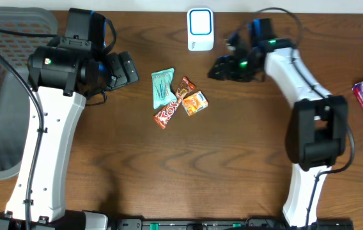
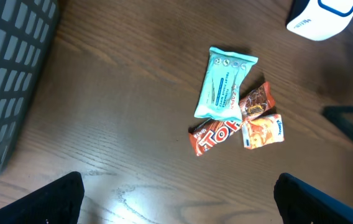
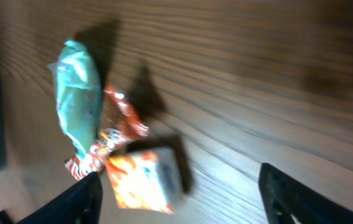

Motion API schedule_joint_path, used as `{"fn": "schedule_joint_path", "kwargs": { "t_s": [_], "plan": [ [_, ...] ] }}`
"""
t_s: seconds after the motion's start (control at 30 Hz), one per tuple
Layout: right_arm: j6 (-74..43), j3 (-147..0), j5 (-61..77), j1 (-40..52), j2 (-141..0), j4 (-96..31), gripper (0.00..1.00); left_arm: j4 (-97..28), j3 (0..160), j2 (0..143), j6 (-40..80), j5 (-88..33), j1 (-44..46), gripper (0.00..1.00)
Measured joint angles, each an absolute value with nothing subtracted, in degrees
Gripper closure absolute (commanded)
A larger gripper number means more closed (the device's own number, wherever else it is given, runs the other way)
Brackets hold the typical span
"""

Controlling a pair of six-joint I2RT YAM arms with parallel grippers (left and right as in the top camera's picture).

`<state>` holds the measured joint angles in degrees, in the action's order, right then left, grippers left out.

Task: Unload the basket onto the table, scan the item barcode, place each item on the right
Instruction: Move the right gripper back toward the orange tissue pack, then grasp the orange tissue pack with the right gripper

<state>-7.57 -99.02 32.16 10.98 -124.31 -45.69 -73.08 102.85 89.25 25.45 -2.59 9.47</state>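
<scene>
dark wood worktop (image 1: 232,160), snack packets (image 1: 176,97) bunched in the middle, white scanner (image 1: 200,29) at the far edge. you're at the pick-up step, nothing grabbed yet. right claw (image 1: 216,69) hangs near the packets, wide and empty; left claw (image 1: 123,68) wide and empty on the other side. next: single out one packet, pinch it, show its barcode to the scanner.
</scene>
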Motion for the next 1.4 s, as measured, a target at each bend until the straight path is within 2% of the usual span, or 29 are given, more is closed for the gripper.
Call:
{"fn": "schedule_joint_path", "kwargs": {
  "t_s": [0.07,0.2,0.3,0.43,0.57,0.63,0.83,0.9,0.97,1.03,1.1,1.2,1.3,1.4],
  "plan": [
    [-8.6,-99.0,29.6,13.9,-124.3,-44.6,0.38,-73.1,102.8,89.3,25.5,-2.6,9.5,0.02],
    [-10.5,-99.0,24.6,18.8,-124.5,-43.7,0.43,-73.1,102.8,89.3,25.5,-2.6,9.5,0.02],
    [-11.4,-99.0,22.9,20.7,-125.5,-44.2,0.56,-73.1,102.8,89.3,25.5,-2.6,9.5,0.02],
    [-11.7,-98.8,21.5,21.9,-127.7,-47.6,0.6,-73.1,102.8,89.3,25.5,-2.6,9.5,0.02],
    [-11.4,-98.7,20.6,21.9,-128.0,-53.3,0.8,-73.1,102.8,89.3,25.5,-2.6,9.5,0.02],
    [-11.5,-98.7,20.6,21.8,-128.0,-57.0,0.85,-73.1,102.8,89.3,25.5,-2.6,9.5,0.02],
    [-11.8,-98.7,22.8,21.9,-128.0,-69.4,0.76,-73.1,102.8,89.3,25.5,-2.6,9.5,0.02],
    [-11.8,-98.7,24.3,21.9,-127.7,-71.6,0.7,-73.1,102.8,89.3,25.5,-2.6,9.5,0.02],
    [-11.8,-98.6,24.9,21.9,-126.5,-72.4,0.54,-73.1,102.8,89.3,25.5,-2.6,9.5,0.02],
    [-11.9,-98.5,24.6,21.9,-124.5,-71.2,0.3,-73.1,102.8,89.3,25.5,-2.6,9.5,0.02],
    [-11.3,-98.5,22.6,21.9,-122.0,-67.9,0.17,-73.1,102.8,89.3,25.5,-2.6,9.5,0.02],
    [-8.9,-98.6,18.6,21.9,-118.7,-62.4,0.07,-73.1,102.8,89.3,25.5,-2.6,9.5,0.02],
    [-4.1,-98.6,16.6,21.8,-118.0,-57.6,0.09,-73.1,102.8,89.3,25.5,-2.6,9.5,0.02],
    [1.0,-98.4,16.3,21.8,-118.5,-55.8,0.15,-73.1,102.8,89.3,25.5,-2.6,9.5,0.02]
  ]
}}
